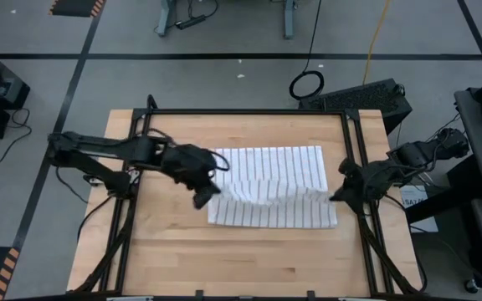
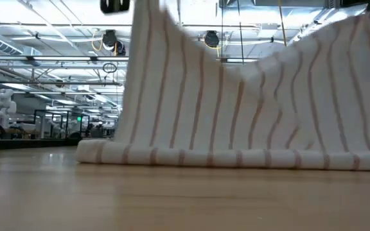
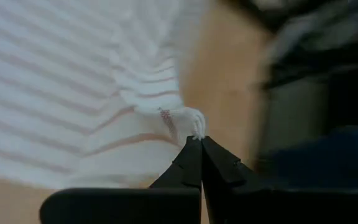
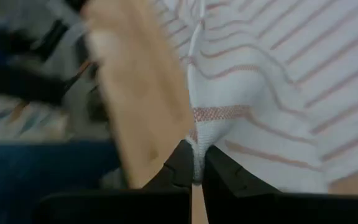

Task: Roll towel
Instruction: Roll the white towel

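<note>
The white towel [image 1: 270, 171] with narrow dark stripes lies spread across the middle of the wooden table [image 1: 224, 263]. My left gripper [image 1: 206, 194] is shut on its left side and my right gripper [image 1: 335, 196] is shut on its right side. In the low view the towel [image 2: 236, 96] rises high at both sides and sags between them. Its near edge [image 2: 223, 157] rests on the table as a thick hem. Its far edge [image 1: 266, 150] lies flat on the wood. My left gripper pinches a small bunched bit of the towel's left edge [image 3: 188, 121] between the tips of its two fingers, slanting down from the table's left. That side is lifted, with slack cloth below. My right gripper pinches the towel's right edge [image 4: 199, 146] at its hem between its two fingers, slanting down from the table's right. The cloth is raised there and fans out from the hold in creases.
Black frame rails [image 1: 354, 167] run along the table's left, right and far sides. Bare wood [image 1: 241, 267] stretches between the towel and the table's near edge. Cables and equipment stand on the floor beyond the table.
</note>
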{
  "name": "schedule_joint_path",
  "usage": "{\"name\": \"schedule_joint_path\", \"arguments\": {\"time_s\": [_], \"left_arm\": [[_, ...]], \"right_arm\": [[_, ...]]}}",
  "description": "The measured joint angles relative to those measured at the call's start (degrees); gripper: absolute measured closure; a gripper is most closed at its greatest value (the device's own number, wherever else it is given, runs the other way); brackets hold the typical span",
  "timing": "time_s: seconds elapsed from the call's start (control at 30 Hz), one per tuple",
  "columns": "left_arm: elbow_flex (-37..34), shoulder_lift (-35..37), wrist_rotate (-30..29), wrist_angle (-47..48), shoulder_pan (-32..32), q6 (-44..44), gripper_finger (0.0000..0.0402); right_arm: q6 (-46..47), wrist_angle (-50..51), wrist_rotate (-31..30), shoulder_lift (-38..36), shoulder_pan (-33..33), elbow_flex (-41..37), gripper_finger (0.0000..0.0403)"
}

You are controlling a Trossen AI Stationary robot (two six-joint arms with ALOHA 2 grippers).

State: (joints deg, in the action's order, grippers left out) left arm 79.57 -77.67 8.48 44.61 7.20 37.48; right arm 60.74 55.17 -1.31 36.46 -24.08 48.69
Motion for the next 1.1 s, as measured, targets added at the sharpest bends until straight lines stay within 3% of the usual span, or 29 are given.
{"name": "schedule_joint_path", "arguments": {"time_s": [0.07,0.2,0.4,0.73,1.1], "left_arm": [[0.0,2.2,3.0,-3.2,1.2,3.9,0.0402],[0.1,5.2,2.6,-3.9,2.0,6.9,0.0402],[-0.9,4.5,-10.2,6.4,0.9,4.6,0.0402],[-5.8,-0.8,-20.4,8.1,-1.8,0.7,0.0402],[-8.0,-4.7,-25.3,5.1,-5.0,-0.8,0.0402]], "right_arm": [[-0.8,-0.5,1.8,-0.4,0.0,0.0,0.0399],[-1.9,1.4,-2.8,-1.3,0.0,0.0,0.0399],[-1.6,8.3,-16.5,-1.5,0.0,0.0,0.0399],[-0.2,11.5,-30.1,-0.7,0.8,0.0,0.0399],[2.1,11.0,-35.3,1.5,4.0,-6.5,0.0399]]}}
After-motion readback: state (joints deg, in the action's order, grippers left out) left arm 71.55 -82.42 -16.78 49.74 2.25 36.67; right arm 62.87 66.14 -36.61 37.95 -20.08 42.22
